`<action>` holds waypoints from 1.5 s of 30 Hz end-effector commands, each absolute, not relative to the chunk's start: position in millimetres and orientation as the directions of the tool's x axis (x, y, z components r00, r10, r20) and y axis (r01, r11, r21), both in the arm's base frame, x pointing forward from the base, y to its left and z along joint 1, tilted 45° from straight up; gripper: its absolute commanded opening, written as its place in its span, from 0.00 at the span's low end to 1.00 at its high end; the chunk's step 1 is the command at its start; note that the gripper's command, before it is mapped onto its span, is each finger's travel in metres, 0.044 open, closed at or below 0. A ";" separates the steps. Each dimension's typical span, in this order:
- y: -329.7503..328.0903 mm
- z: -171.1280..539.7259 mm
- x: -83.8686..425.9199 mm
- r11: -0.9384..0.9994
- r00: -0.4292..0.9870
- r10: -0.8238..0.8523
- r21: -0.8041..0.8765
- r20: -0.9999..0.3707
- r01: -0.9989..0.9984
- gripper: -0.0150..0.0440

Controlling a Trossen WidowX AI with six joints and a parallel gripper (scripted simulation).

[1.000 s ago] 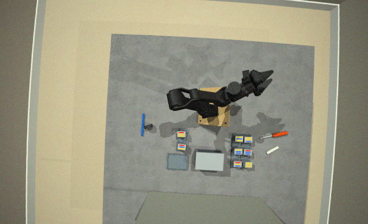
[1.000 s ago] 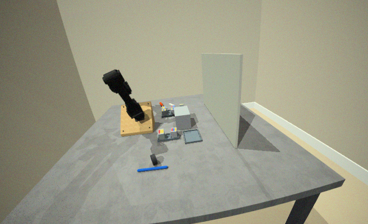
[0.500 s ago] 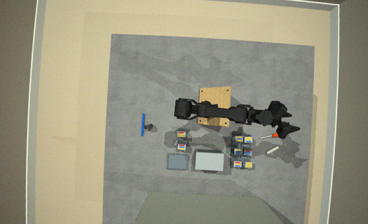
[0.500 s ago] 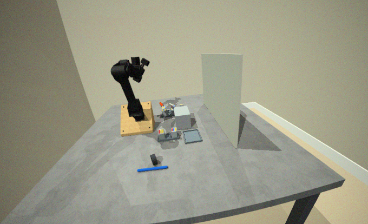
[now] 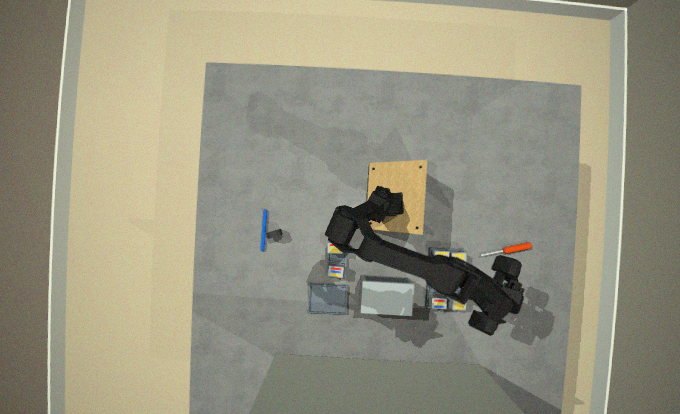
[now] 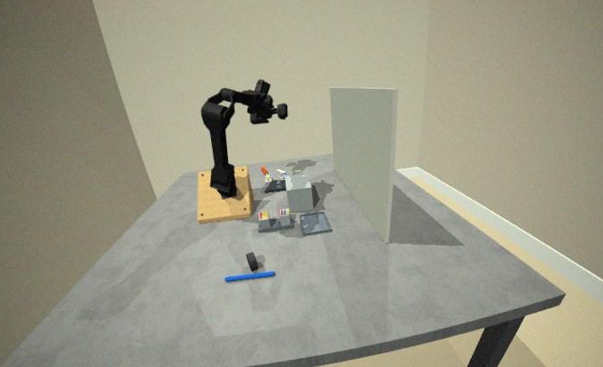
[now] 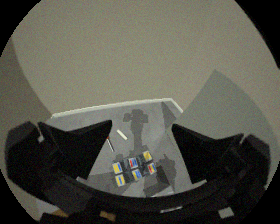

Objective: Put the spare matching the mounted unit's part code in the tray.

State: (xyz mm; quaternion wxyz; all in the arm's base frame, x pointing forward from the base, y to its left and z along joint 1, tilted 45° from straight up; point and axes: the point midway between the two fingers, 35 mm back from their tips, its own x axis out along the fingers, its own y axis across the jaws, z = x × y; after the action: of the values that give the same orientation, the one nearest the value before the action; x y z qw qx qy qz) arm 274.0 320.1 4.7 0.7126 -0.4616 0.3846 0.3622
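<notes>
My gripper (image 7: 142, 125) is open and empty, high above the table at the right end of the arm in the top view. Below it in the wrist view, several spares with striped labels, one of them a yellow and blue one (image 7: 117, 167), stand close together; the arm partly covers them in the top view. Two more labelled units stand on a small dark rack: one at the front (image 5: 335, 271) (image 6: 285, 214), one behind (image 6: 264, 218). Which unit is the mounted one, and its back code, I cannot tell. The tray (image 5: 328, 298) (image 6: 315, 223) holds nothing visible.
A grey box (image 5: 386, 298) (image 6: 300, 198) stands between tray and spares. A tall panel (image 5: 373, 386) (image 6: 363, 160) stands beyond. An orange screwdriver (image 5: 517, 248) and a white stick (image 7: 122, 134) lie beside the spares. A blue rod (image 5: 264, 230) (image 6: 249, 277) and dark disc (image 6: 252, 261) are opposite.
</notes>
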 end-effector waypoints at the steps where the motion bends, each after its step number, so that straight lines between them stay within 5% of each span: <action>1: 269.9 13.5 318.2 0.540 0.431 -0.035 -0.379 -0.902 -0.751 1.00; 10: 166.4 48.3 371.5 0.822 0.272 -0.396 -0.471 -0.877 -0.321 1.00; 22: 47.7 107.9 387.6 0.738 -0.006 -0.663 -0.654 -0.749 0.167 1.00; 45: -0.2 66.8 383.8 0.706 -0.078 -0.694 -0.698 -0.716 0.121 1.00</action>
State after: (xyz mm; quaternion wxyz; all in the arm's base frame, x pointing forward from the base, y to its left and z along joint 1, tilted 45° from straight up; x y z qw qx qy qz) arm 383.5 0.5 69.6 0.6436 -0.2099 0.6631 -0.3194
